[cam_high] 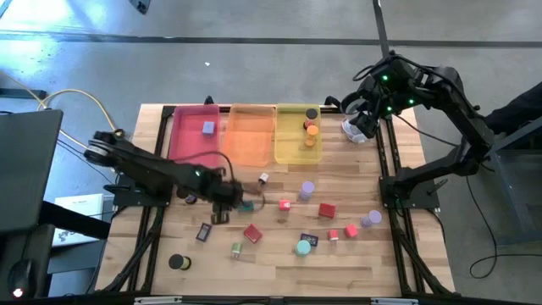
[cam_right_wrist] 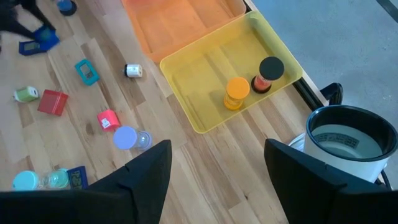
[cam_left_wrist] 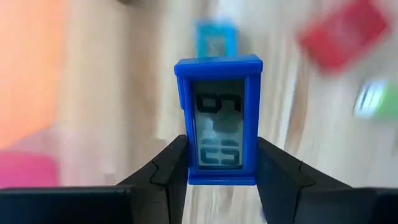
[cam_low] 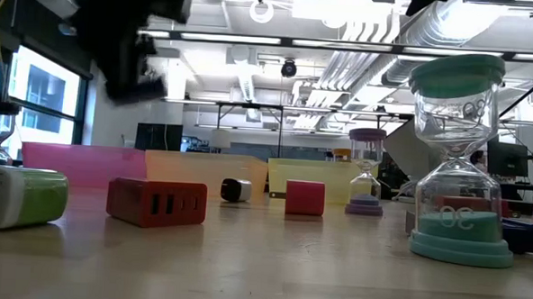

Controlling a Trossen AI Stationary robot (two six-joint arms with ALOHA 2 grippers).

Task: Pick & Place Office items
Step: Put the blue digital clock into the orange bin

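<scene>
three translucent trays sit side by side at the far edge of the table. the pink tray (cam_high: 194,131) holds one small purple piece (cam_high: 208,127); the orange tray (cam_high: 250,135) shows nothing inside; the yellow tray (cam_right_wrist: 205,74) holds an orange cylinder (cam_right_wrist: 237,92) and a black-capped cylinder (cam_right_wrist: 269,71) just beside each other near its far end. the left gripper (cam_left_wrist: 217,171) is over the middle of the table, just in front of the pink and orange trays, its fingers closed on the sides of a small blue timer with a digital display (cam_left_wrist: 217,118), which stands upright between them. the right gripper (cam_right_wrist: 217,180) is near the table's far right corner, close to the yellow tray and a white rounded device with a dark top (cam_right_wrist: 345,140); its fingers stand apart and grip nothing. the other office items lie loose on the wood in front of the trays: a red block (cam_high: 327,210), a pale purple hourglass (cam_high: 307,188), a teal hourglass (cam_high: 302,247), a small green piece (cam_high: 236,250) and a black cylinder (cam_high: 176,262) near the front left.
</scene>
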